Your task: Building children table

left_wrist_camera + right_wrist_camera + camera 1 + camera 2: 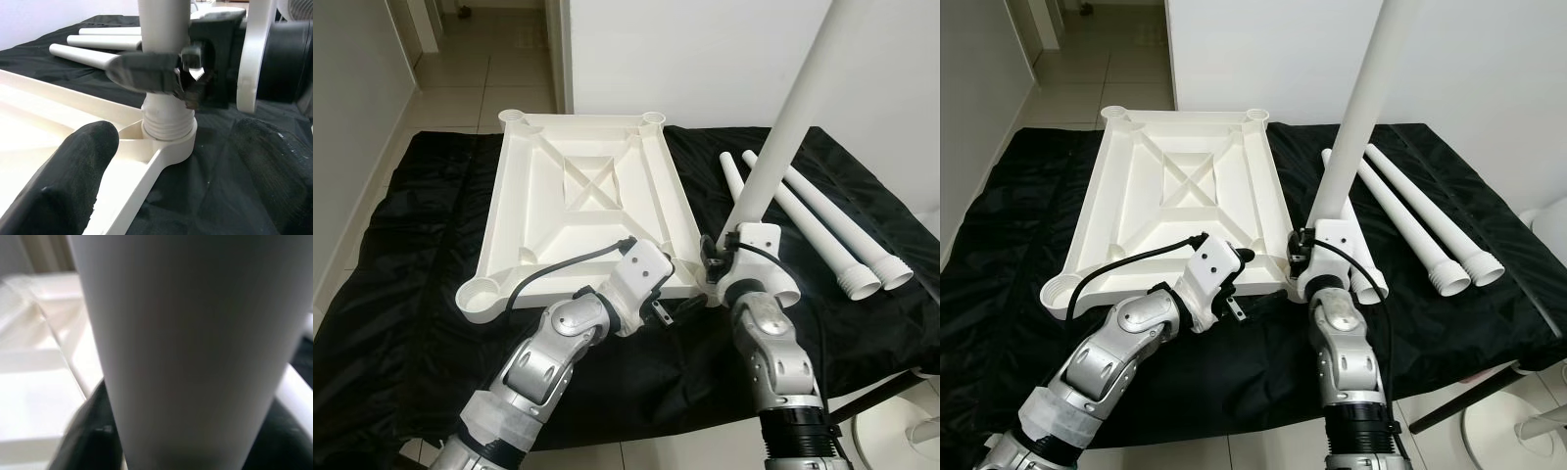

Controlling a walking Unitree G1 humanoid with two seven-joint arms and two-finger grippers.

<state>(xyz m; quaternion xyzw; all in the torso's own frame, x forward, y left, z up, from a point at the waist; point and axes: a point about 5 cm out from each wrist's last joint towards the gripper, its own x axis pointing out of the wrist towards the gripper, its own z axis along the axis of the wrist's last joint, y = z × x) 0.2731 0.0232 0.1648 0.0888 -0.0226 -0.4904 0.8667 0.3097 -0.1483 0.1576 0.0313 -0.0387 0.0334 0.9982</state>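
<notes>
A black cloth (411, 294) covers the work table. The right gripper (161, 73) clamps an upright leg (783, 127) at five o'clock of the tabletop (587, 196); the left gripper (671, 311) sits open.

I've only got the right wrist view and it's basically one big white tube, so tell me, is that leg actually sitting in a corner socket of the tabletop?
Observer: Yes. In the left wrist view the upright leg has its ribbed end seated in the corner socket.
Operator: Which corner is that?
Observer: The near right one of the upside-down tabletop.
Operator: Where's the left gripper?
Observer: The left gripper sits open at the tabletop's near edge, facing that socket.
Operator: Any legs left over?
Observer: Three spare legs lie on the black cloth to the right.
</notes>
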